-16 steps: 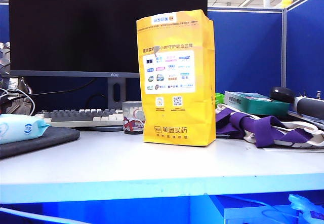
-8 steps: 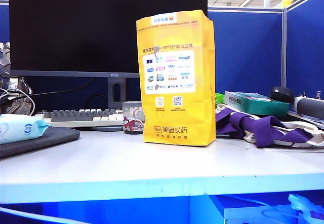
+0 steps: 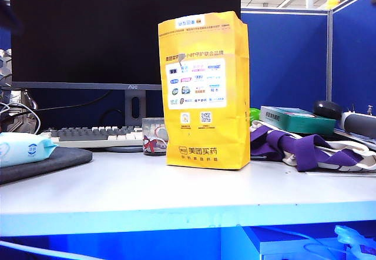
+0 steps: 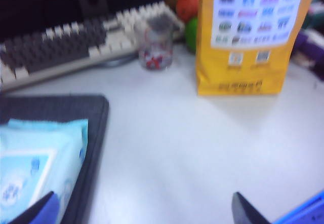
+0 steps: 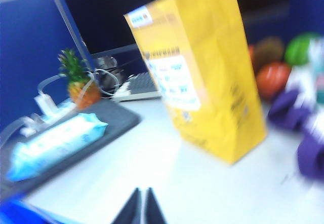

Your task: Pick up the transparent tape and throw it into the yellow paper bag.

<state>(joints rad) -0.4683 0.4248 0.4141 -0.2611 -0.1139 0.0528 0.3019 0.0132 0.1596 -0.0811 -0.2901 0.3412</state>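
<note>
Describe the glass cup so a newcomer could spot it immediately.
Start at the big black monitor at the back of the table, then drop to the keyboard under it. At the keyboard's right end, just left of the yellow paper bag, stands the glass cup. It is the only small clear item, marked with red.

Left gripper (image 4: 147,214) fingers spread; right gripper (image 5: 141,206) fingers together.
</note>
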